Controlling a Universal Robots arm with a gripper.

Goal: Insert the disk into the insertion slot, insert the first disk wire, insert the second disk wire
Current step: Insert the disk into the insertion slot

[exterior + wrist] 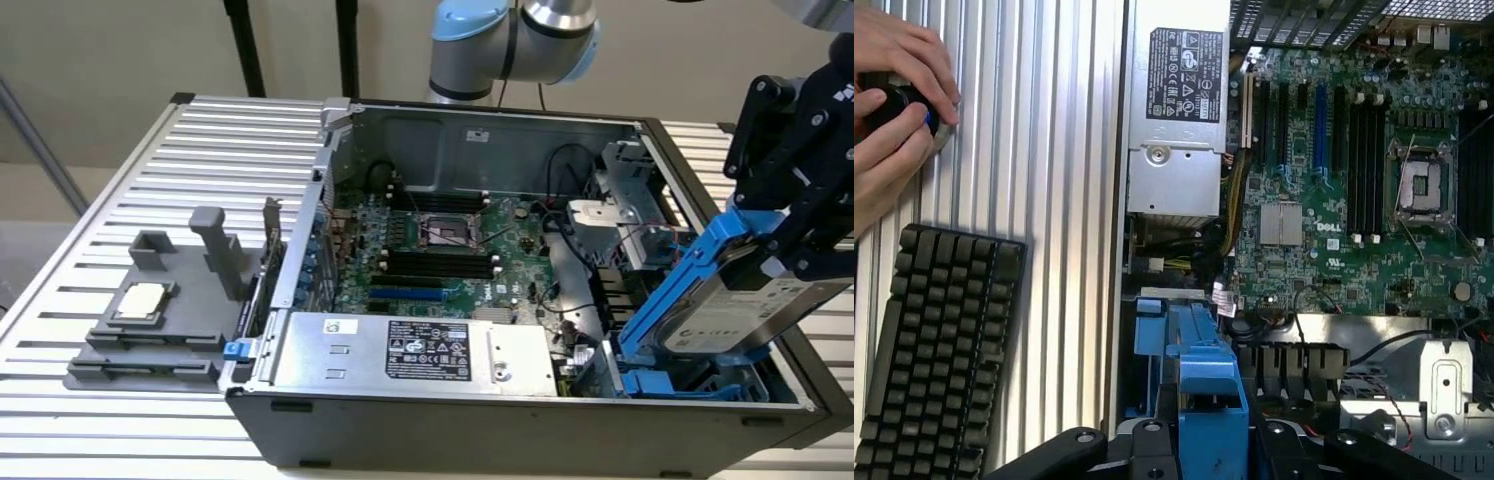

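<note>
A black robot gripper [787,255] grips a flat silver-grey hard drive in a bright blue plastic carrier frame [727,315]. The drive is tilted over the corner of an open grey computer case [507,430], at the exterior view's right. Its lower end meets the dark grey drive cage bay with blue tabs [674,385]. A person's hands [894,110] are close to a black keyboard [939,350].

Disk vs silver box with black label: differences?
The disk is smaller than the silver box. The disk has a white label and blue frame; the silver box a black label. The disk is tilted, held by the gripper; the silver box lies flat in the case. Both are silver-grey metal.
</note>
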